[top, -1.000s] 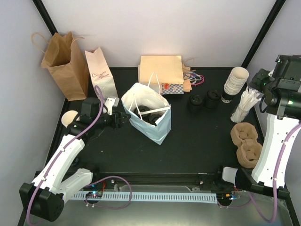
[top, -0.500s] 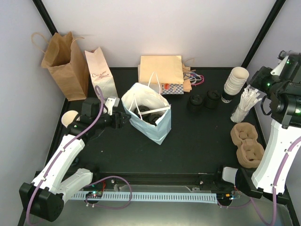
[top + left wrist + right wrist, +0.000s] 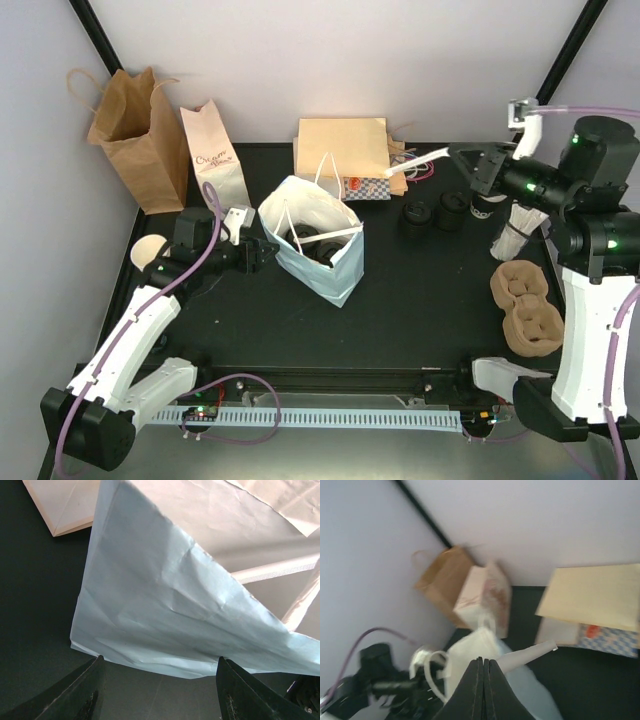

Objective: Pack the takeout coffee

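The light blue paper bag (image 3: 315, 262) stands open in the middle of the table. Round black lids (image 3: 312, 243) show inside it; the cup bodies beneath them are hidden, so I cannot tell which is the takeout coffee. My left gripper (image 3: 262, 254) is open beside the bag's left side. In the left wrist view the gripper (image 3: 160, 658) has the bag's lower wall (image 3: 165, 605) just ahead of the jaws. My right gripper (image 3: 462, 155) is raised at the back right, shut on a white wrapped straw (image 3: 420, 158) that points left. The straw (image 3: 530, 653) sticks out beside the shut fingers (image 3: 483, 659).
A brown bag (image 3: 135, 125) and a pink-white bag (image 3: 215, 155) stand at the back left. Flat tan bags (image 3: 342, 145) lie at the back. Two stacks of black lids (image 3: 432, 213), a straw holder (image 3: 515, 228) and pulp cup carriers (image 3: 527, 305) sit at the right.
My right arm has swung up and left from the straw holder, carrying a white straw out over the lid stacks. The left arm and the bag have not moved.
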